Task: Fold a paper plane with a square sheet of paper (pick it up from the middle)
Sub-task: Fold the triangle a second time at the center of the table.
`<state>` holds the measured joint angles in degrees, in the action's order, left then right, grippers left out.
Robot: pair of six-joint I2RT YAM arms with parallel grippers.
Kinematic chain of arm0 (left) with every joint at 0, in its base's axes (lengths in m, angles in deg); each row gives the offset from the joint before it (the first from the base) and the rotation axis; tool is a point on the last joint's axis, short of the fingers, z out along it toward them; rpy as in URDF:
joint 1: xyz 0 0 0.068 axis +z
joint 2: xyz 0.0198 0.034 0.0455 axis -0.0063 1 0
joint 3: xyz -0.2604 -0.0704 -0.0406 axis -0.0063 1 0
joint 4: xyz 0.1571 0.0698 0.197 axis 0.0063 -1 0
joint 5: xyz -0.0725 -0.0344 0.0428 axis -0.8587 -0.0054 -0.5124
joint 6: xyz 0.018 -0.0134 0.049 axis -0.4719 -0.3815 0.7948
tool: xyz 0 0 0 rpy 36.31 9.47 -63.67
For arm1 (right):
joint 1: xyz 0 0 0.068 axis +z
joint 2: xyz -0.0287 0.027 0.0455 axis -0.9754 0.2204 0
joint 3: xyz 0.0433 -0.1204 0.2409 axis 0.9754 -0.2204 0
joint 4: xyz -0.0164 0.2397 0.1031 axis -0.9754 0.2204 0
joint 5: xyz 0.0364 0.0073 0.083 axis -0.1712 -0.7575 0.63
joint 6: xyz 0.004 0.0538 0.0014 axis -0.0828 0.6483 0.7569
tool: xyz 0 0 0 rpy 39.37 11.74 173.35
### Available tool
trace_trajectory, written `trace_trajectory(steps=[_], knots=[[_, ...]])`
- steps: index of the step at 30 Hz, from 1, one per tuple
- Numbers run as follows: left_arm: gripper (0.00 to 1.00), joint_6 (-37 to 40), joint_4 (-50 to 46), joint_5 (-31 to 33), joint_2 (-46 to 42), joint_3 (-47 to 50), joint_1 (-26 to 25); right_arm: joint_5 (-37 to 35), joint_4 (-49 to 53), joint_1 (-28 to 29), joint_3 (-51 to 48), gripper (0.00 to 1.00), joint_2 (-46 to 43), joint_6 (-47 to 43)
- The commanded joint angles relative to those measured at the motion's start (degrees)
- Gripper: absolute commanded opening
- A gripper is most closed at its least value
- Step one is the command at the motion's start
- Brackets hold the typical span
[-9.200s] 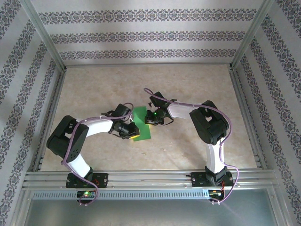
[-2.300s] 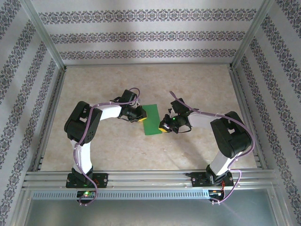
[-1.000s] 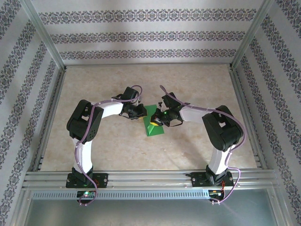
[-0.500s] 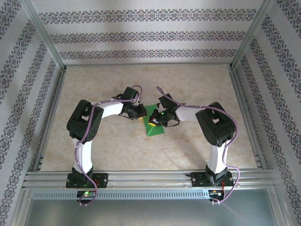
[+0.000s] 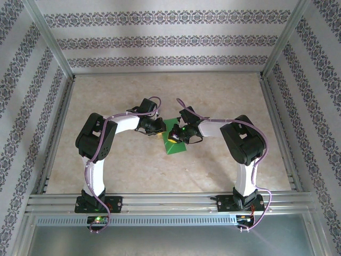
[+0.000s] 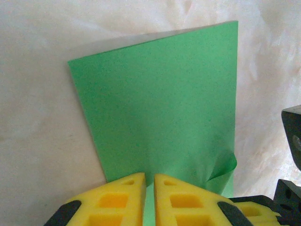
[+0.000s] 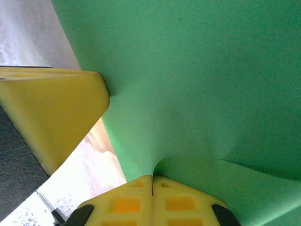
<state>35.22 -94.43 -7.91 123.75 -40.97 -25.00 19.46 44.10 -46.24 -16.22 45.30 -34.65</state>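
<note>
Green oblong sheet of paper (image 5: 176,148) lies at frame centre on counter (image 5: 224,101) btwn the two hands. Left hand (image 6: 149,181) is pressed on one edge, and right hand (image 7: 152,181) is pinched tight on a curled-up flap.

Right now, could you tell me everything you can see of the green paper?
The paper is a thin, plain, bright green sheet with a matte surface and straight edges. It lies mostly flat on the pale table, midway between the two arms. The left gripper, almost closed, presses its tips on one edge. Next to it, one corner curls up off the table into a soft bend, where the right gripper is shut on it. No print or tear shows.
</note>
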Motion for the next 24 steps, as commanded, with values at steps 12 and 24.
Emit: trace_trajectory(steps=[12, 24], knots=[[0.15, -0.1, -5.5, 3.6, -2.2, 0.0, 1.0, -4.3, 2.3, 0.8, 0.3, 0.12, 1.1, 0.1], [0.20, -4.8, -2.2, 6.0, -15.6, 8.5, 5.2, -4.7, 2.5, 0.8, -0.1, 0.38, 1.1, 0.1]])
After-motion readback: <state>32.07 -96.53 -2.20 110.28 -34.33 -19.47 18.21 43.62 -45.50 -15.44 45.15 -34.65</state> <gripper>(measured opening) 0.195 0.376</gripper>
